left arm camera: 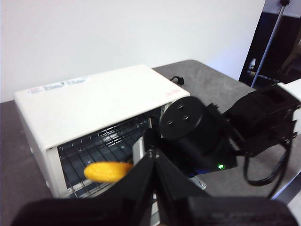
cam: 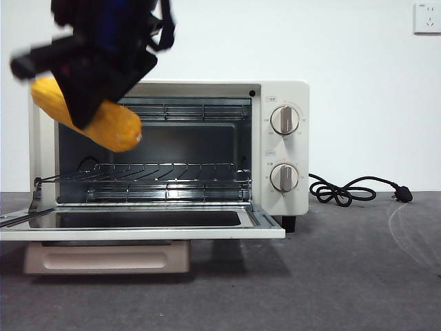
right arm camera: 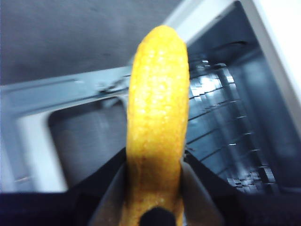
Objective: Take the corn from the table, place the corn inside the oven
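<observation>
The right gripper (cam: 86,96) is clamped around the middle of the corn (cam: 114,127), holding it in the air at the left front of the oven (cam: 286,96), above the open door. The cob's long axis slants down toward the rack (cam: 165,172), free end leading, so the cavity lies just ahead and below. The left gripper (left arm camera: 153,157), jaws together, waits farther back.

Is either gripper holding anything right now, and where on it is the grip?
The right gripper is shut on the corn, clamping it around the middle; one end points toward the open oven. The left gripper holds nothing.
</observation>
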`<move>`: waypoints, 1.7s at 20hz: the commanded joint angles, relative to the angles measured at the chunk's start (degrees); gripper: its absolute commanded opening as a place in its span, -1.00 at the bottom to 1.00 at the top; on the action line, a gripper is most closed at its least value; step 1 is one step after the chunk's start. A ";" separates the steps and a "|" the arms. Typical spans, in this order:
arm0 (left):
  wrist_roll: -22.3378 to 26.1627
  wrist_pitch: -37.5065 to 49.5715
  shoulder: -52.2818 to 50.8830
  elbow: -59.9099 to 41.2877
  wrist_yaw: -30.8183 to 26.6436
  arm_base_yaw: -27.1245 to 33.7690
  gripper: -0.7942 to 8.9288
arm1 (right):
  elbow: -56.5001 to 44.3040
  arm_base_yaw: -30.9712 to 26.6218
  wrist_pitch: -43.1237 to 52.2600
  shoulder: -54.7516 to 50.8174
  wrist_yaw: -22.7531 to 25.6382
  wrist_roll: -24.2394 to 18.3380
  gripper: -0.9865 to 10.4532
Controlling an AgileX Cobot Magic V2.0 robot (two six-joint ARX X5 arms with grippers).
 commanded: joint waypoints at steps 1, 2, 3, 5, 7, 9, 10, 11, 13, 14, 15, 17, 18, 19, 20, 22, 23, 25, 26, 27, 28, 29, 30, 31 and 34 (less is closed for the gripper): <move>-0.42 -0.50 -0.13 -0.35 -0.17 -0.15 -0.85 | 0.09 -0.57 3.54 2.19 4.96 -3.58 -0.85; -0.42 -0.87 -0.13 -0.35 -0.15 -0.15 -0.85 | 0.09 -0.79 5.14 3.04 6.23 -4.28 -0.85; -0.42 -1.09 -0.13 -0.35 -0.15 -0.15 -0.85 | 0.09 -1.27 6.16 3.56 6.64 -4.85 -0.85; -0.52 -1.36 -0.13 -0.37 -0.15 -0.15 -0.85 | 0.09 -2.62 6.93 4.39 6.60 -5.62 -0.85; -0.90 -1.36 -0.13 -0.35 -0.15 -0.15 -0.85 | 0.09 -4.33 6.64 4.85 6.60 -6.27 -0.85; -0.94 -1.42 -0.13 -0.37 -0.15 -0.15 -0.85 | 0.09 -5.81 6.64 5.11 6.62 -6.62 -0.85; -0.94 -1.42 -0.13 -0.35 -0.15 -0.15 -0.85 | 0.09 -6.58 6.64 5.11 6.62 -6.97 -0.85; -0.94 -1.42 -0.13 -0.35 -0.15 -0.15 -0.85 | 0.09 -7.17 6.62 5.11 6.60 -7.41 -0.85; -0.96 -1.42 -0.13 -0.35 -0.15 -0.15 -0.85 | 0.09 -8.68 6.36 5.11 6.12 -7.61 -0.85; -0.96 -1.42 -0.13 -0.35 -0.15 -0.15 -0.85 | 0.09 -9.35 5.92 5.11 5.14 -7.72 -0.85; -0.96 -1.42 -0.13 -0.35 -0.15 -0.15 -0.85 | 0.09 -9.77 5.49 5.11 4.90 -7.72 -0.85; -0.96 -1.44 -0.13 -0.35 -0.15 -0.15 -0.85 | 0.09 -10.43 4.83 5.11 4.83 -7.69 -0.81; -0.96 -1.44 -0.13 -0.35 -0.15 -0.15 -0.85 | 0.09 -10.49 4.48 5.11 4.39 -7.69 -0.81; -0.96 -1.44 -0.13 -0.35 -0.15 -0.15 -0.85 | 0.09 -10.64 4.31 5.11 3.56 -7.69 -0.75; -0.96 -1.44 -0.13 -0.35 -0.15 -0.15 -0.85 | 0.09 -10.69 4.22 5.11 2.89 -7.63 -0.56; -0.96 -1.44 -0.13 -0.35 -0.15 -0.15 -0.85 | 0.09 -10.69 4.00 5.11 2.58 -7.02 -0.28; -0.96 -1.44 -0.13 -0.35 -0.15 -0.15 -0.85 | 0.09 -10.69 3.98 5.11 2.58 -6.36 -0.26; -0.96 -1.44 -0.11 -0.35 -0.15 -0.15 -0.85 | 0.09 -10.69 3.98 5.11 2.60 -5.55 -0.26; -0.96 -1.44 -0.04 -0.37 -0.15 -0.15 -0.85 | 0.09 -10.69 3.89 5.11 2.62 -5.40 -0.26; -0.96 -1.49 -0.02 -0.37 -0.15 -0.15 -0.85 | 0.09 -10.69 3.63 5.11 2.64 -4.61 -0.26; -0.96 -1.53 -0.02 -0.37 -0.13 -0.15 -0.85 | 0.09 -10.67 3.41 5.11 2.67 -4.15 -0.26; -0.96 -1.62 -0.02 -0.35 -0.15 -0.15 -0.85 | 0.09 -10.64 3.17 5.11 2.71 -3.98 -0.27; -0.96 -1.77 -0.02 -0.37 -0.13 -0.15 -0.85 | 0.09 -10.45 3.02 5.11 3.02 -3.98 -0.27; -0.96 -1.97 -0.02 -0.35 -0.15 -0.15 -0.85 | 0.09 -10.27 3.06 5.11 3.56 -4.00 -0.27; -0.94 -2.12 -0.02 -0.35 -0.15 -0.15 -0.85 | 0.09 -9.14 3.65 5.09 5.95 -4.00 -0.27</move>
